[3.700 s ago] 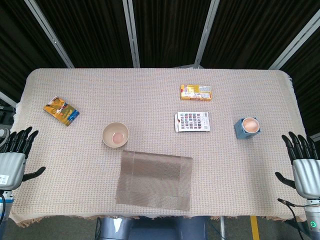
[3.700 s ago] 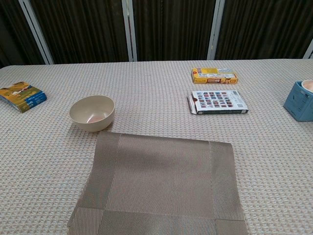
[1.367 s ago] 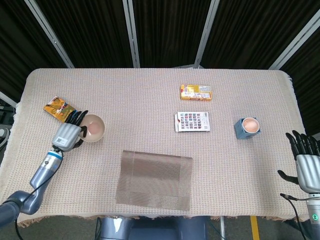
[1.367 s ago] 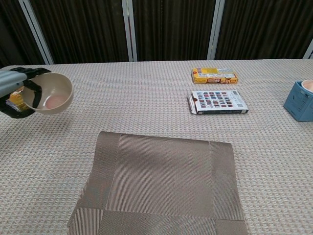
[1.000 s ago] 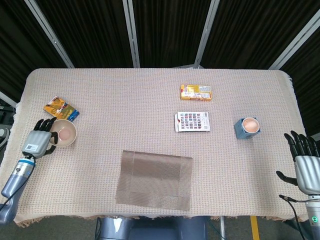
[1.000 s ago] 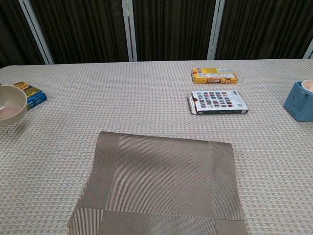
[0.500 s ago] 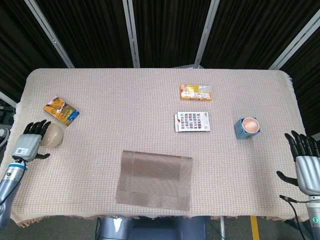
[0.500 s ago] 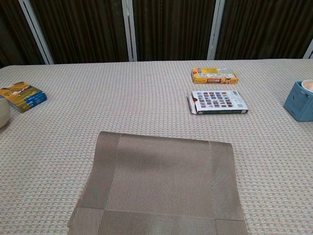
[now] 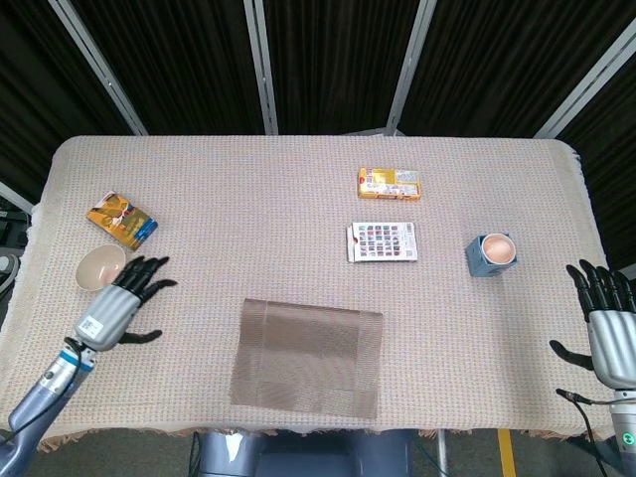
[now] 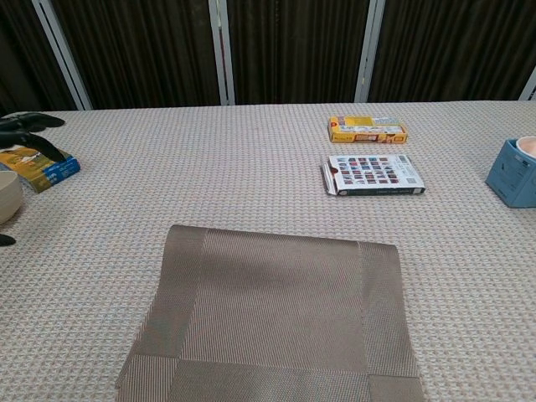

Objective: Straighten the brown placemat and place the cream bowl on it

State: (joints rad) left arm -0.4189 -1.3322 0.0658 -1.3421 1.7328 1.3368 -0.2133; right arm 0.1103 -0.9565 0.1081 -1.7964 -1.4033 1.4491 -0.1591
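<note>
Neither step looks done: the brown placemat (image 9: 307,357) lies skewed at the table's near edge, the cream bowl (image 9: 100,265) sits near the left edge, and the left hand (image 9: 117,308), beside it, and right hand (image 9: 607,330) are spread, holding nothing.

Table (image 9: 298,179) w/ placemat (image 9: 308,356), bowl (image 9: 100,266), boxes (image 9: 382,241)

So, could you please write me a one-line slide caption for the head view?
Left hand open beside the cream bowl, brown placemat lying skewed at the table's near edge.
</note>
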